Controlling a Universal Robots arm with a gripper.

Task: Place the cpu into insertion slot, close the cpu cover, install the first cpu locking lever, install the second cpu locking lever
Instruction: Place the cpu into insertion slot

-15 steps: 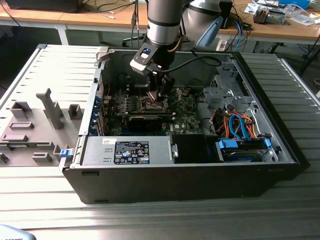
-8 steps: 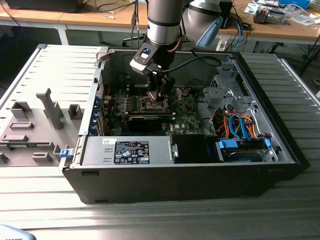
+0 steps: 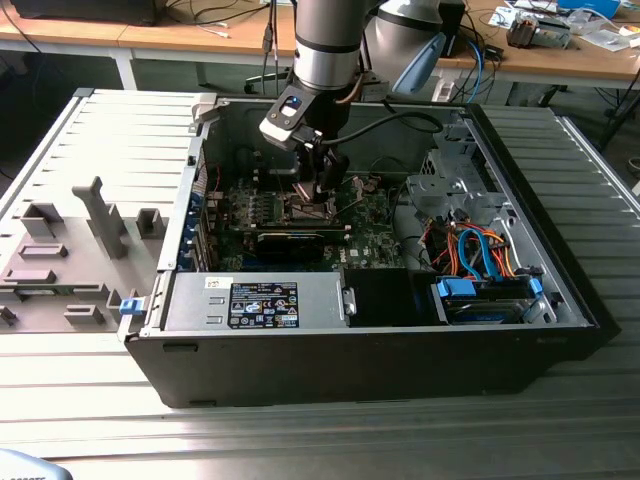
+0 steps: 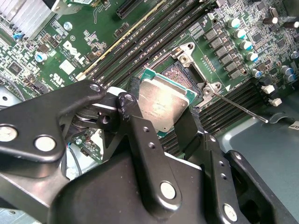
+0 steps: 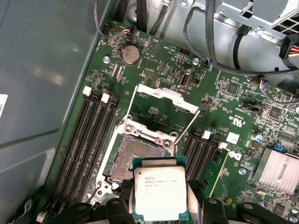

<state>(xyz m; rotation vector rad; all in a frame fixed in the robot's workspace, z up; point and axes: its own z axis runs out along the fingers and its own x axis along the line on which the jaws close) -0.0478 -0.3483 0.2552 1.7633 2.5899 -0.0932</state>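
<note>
Cpu (image 5: 160, 193) gripped by jaws hides part of insertion slot (image 5: 137, 153)

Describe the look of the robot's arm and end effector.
The arm is a silver-grey cylinder with a pale blue joint cap and a black cable. The end effector is black, built of flat linked plates with silver screws.

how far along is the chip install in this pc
Nothing looks finished. In hand: the gripper is shut on the chip, held beside the socket, whose dark contact bed lies bare, so the chip is not seated. Left: the cover stands flipped open, and one lever and the other lever stick out unlatched.
</note>
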